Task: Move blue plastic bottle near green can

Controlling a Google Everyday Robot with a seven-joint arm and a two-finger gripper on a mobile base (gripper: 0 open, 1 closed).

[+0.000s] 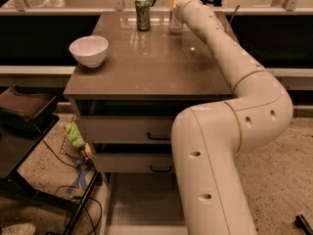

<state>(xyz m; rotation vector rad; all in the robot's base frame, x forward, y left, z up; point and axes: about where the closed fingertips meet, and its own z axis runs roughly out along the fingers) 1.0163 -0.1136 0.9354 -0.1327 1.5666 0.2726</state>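
Note:
The green can (143, 13) stands upright at the far edge of the brown table (146, 67), left of centre. The blue plastic bottle (175, 23) stands a short way to the can's right; its clear lower part and its top show, and the part between is hidden behind my wrist. My gripper (174, 4) is at the end of the long white arm (220, 53), which reaches across the table's right side. It is shut on the bottle's upper part. A gap of about one can's width lies between bottle and can.
A white bowl (89, 50) sits at the table's left edge. Two drawers (127, 131) are below the tabletop. A dark counter with a rail (58, 11) runs behind the table. A black cart (19, 131), a wire basket (73, 143) and cables are on the floor at left.

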